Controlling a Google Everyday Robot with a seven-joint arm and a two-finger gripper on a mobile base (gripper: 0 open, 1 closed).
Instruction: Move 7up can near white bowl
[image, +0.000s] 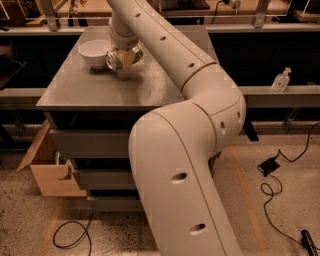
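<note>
Robot arm (190, 150), white and bulky, fills the centre-right of the view. It rises from the bottom edge, bends at a big elbow and reaches up-left over the table.

Grey table (95, 92), a dark cabinet-like unit with shelf-like tiers below its top, stands centre-left. The arm's forearm crosses above its right half.

Light cardboard box (50, 175), open-topped, sticks out at the lower left side of the cabinet, near the floor.

Speckled floor (280, 210) has tan tape lines. A black cable (70, 235) loops at bottom left. On the right, a second black cable with a small black adapter (268, 165) trails across the floor.

White bowl (94, 51) sits upright at the far-left part of the tabletop.

Gripper (123, 59) is at the end of the arm, over the far part of the table, just to the right of the bowl. Its tan fingers (129, 56) are clamped on the 7up can (112, 61).

The can lies sideways in the grip, round silver end facing the camera, right beside the bowl's right side. Cannot tell whether it touches the bowl or the tabletop. A dark shadow lies on the table under it.

Clear pump bottle (281, 80) stands on the ledge at far right, well apart from the table.
</note>
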